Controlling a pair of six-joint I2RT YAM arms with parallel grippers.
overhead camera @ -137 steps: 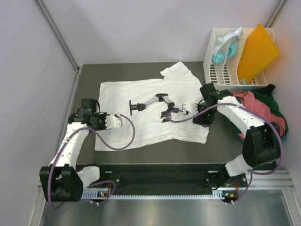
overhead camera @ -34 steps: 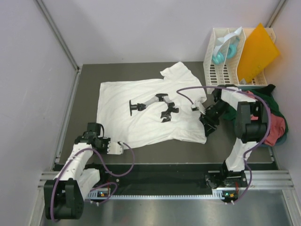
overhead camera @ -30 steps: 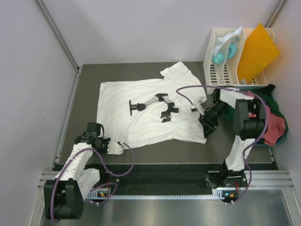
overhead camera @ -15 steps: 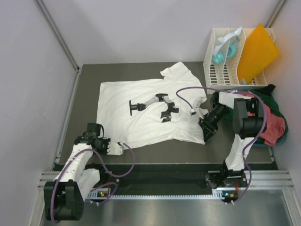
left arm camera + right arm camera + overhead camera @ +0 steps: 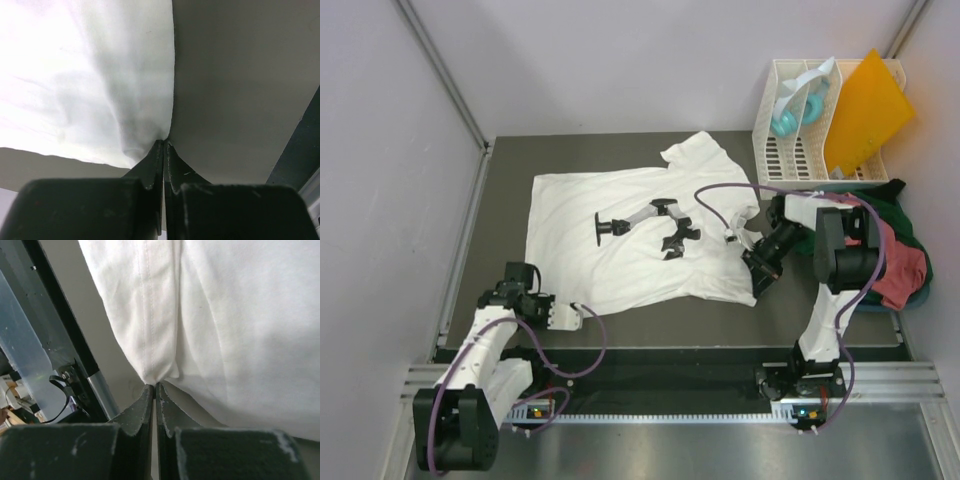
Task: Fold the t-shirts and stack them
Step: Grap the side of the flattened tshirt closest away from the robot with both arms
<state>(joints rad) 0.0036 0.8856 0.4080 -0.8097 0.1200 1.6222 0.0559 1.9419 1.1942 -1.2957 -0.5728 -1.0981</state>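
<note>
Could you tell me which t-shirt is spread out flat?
The white t-shirt: it lies spread flat mid-table, while the salmon-red t-shirt and the dark green t-shirt are crumpled in a heap at the right.

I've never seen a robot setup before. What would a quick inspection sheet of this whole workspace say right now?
Surface: dark grey table, mostly covered by cloth.
Job's things: white t-shirt spread flat, black print facing up; salmon-red and dark green shirts heaped at the right edge.
Clutter: white slatted rack at the far right, holding an orange sheet and a teal object.
Grippers: left gripper shut on the white t-shirt's near left corner; right gripper shut on its near right corner.
Cables: purple cables loop along both arms; the right one arcs over the shirt.
Surroundings: pale walls; metal rail at the near edge.
</note>
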